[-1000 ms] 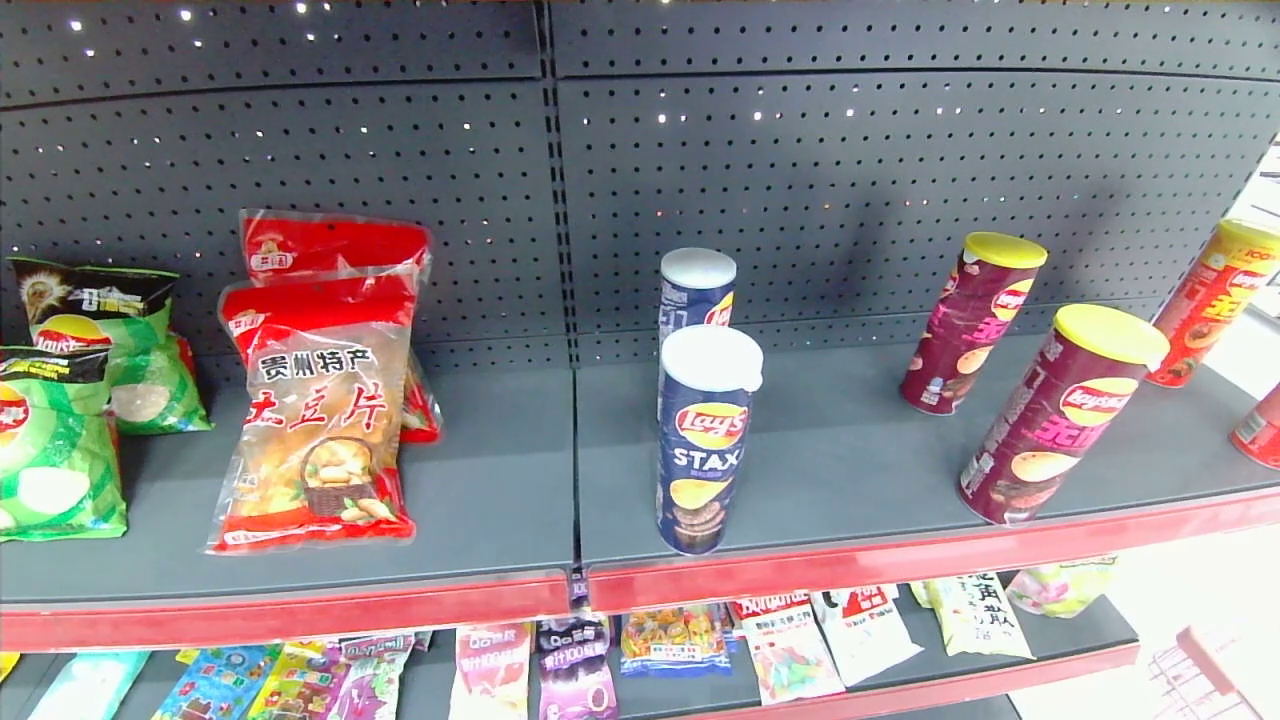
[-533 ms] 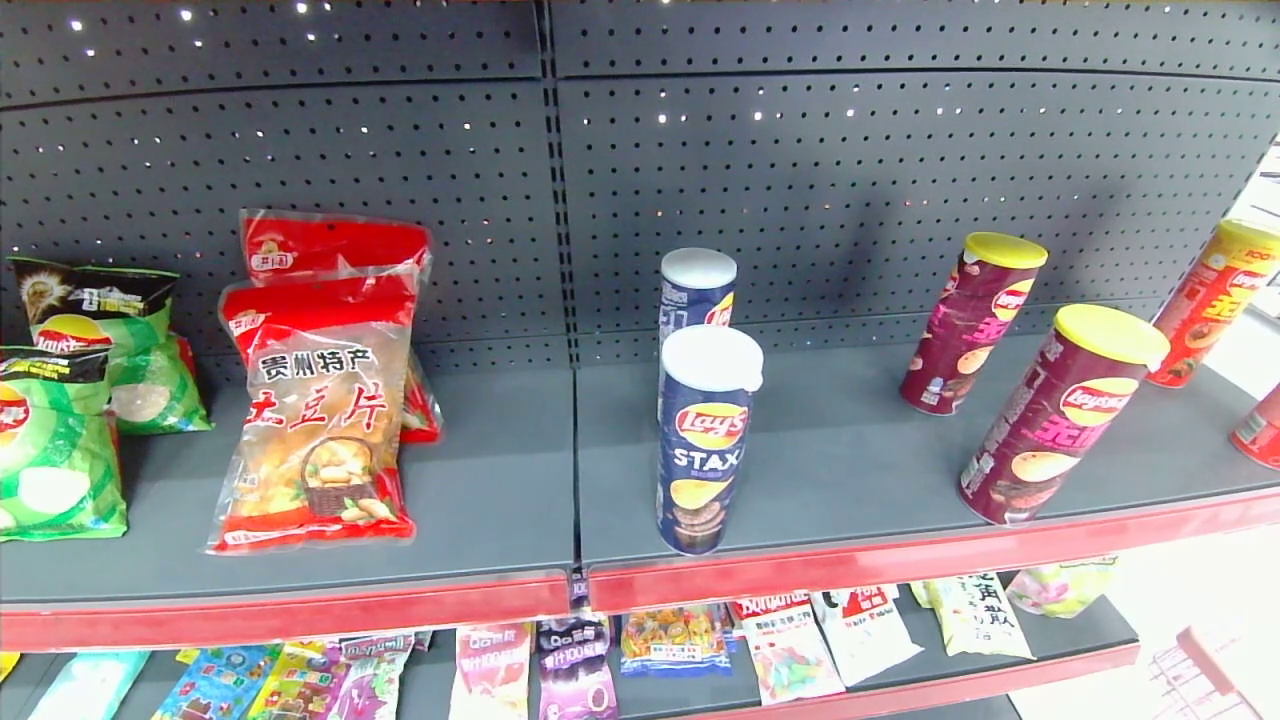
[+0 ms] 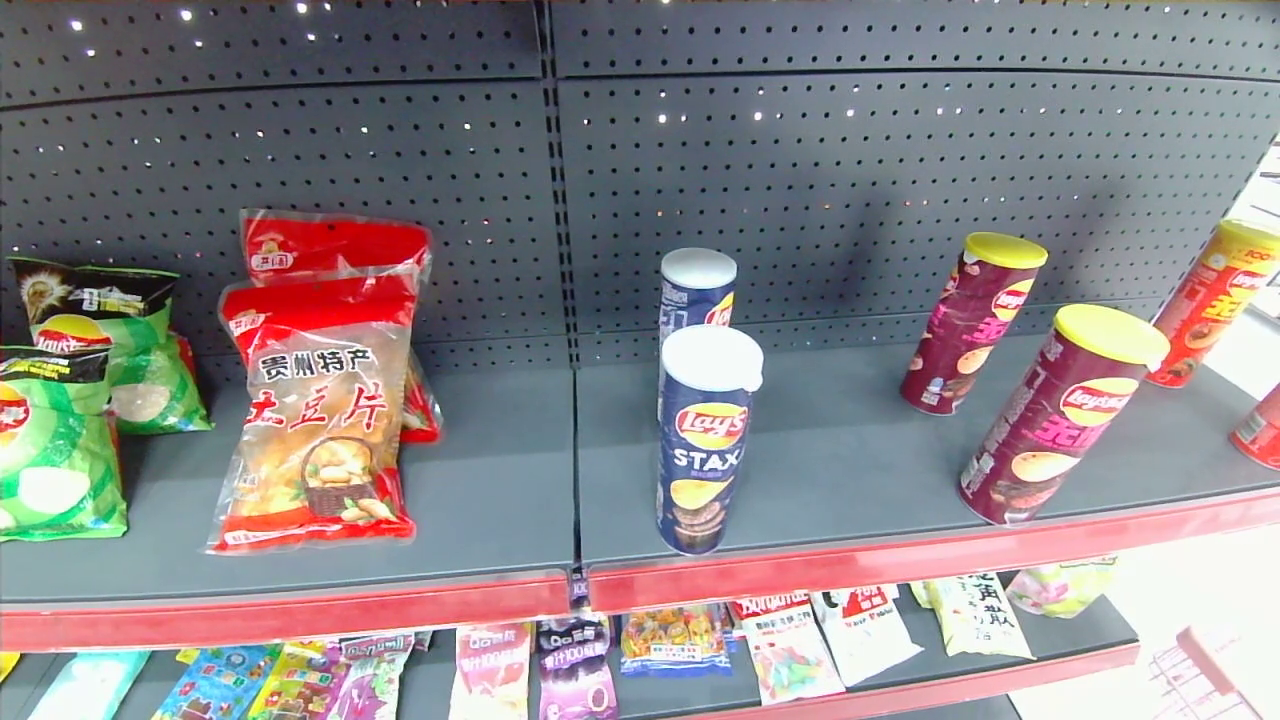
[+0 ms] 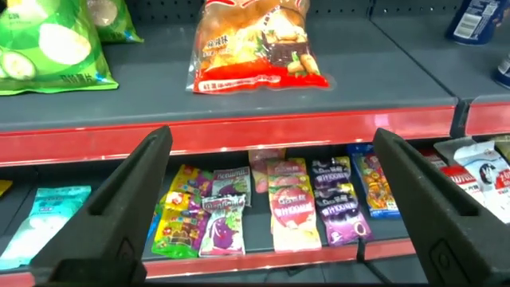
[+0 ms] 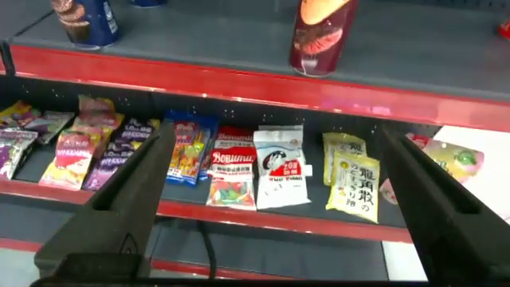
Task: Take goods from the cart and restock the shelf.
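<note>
1. The left gripper (image 4: pixel 271 135) and the right gripper (image 5: pixel 276 131) both gaped wide and empty, facing the shelf (image 3: pixel 820 450) front.
2. A corner of the cart (image 3: pixel 1210 665) sat low on the right, and its goods were hidden.
3. Judging by the stocked blue can (image 3: pixel 703 445), cans would likely be light, rigid and smooth, best gripped mid-body.
4. Bags like the red bag (image 3: pixel 320 420) looked soft and crushable, best pinched at the top seam.

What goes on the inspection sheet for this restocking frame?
surface: grey upper shelf, red front edge, bare stretches between goods.
job's things: two blue chip cans upright, one behind the other; two maroon chip cans; orange chip can; red potato-slice bags; green chip bags.
clutter: nothing seen.
grippers: left gripper and right gripper open, empty, before the lower shelf.
cables: thin dark strand in the right wrist view, possibly a cable.
surroundings: perforated back panel; lower shelf of snack packets; cart corner.
</note>
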### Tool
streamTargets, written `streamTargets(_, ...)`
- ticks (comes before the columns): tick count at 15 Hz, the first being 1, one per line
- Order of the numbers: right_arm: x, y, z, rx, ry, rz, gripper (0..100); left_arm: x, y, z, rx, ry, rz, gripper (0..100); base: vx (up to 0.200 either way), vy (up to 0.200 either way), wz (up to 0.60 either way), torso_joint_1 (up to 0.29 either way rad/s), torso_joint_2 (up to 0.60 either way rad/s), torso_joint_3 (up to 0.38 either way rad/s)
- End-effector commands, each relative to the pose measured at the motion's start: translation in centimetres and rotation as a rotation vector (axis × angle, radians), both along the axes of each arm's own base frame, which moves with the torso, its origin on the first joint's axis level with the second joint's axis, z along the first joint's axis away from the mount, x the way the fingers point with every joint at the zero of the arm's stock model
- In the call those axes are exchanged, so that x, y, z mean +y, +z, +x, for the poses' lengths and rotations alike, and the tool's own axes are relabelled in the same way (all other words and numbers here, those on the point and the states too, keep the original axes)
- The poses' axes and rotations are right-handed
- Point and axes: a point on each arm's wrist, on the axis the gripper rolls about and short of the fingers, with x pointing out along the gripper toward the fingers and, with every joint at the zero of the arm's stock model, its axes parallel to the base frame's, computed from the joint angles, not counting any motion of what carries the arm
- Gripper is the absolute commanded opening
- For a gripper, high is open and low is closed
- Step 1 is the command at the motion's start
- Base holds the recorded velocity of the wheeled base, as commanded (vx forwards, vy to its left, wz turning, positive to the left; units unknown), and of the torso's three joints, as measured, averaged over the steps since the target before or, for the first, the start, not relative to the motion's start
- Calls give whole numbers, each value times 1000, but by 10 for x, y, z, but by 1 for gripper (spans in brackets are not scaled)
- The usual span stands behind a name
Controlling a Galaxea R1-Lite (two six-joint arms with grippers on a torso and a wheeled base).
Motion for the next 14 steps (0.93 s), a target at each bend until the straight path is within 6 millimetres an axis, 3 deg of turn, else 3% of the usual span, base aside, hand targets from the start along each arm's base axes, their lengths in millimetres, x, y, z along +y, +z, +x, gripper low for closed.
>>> streamTargets(1,0,-1,1,-15,1,0,100,0,0,-1,-12,2,0,100,0,0,0,0,0,0)
streamTargets(7,-2,-1,3,-38,-90,3,100,0,0,-1,-12,3,1,100,0,0,0,0,0,0)
streamTargets(9,0,-1,2,-48,15,-32,100,0,0,-1,-12,0,1,100,0,0,0,0,0,0)
streamTargets(14,1,-2,2,-39,31,-25,100,0,0,-1,-12,2,1,100,0,0,0,0,0,0)
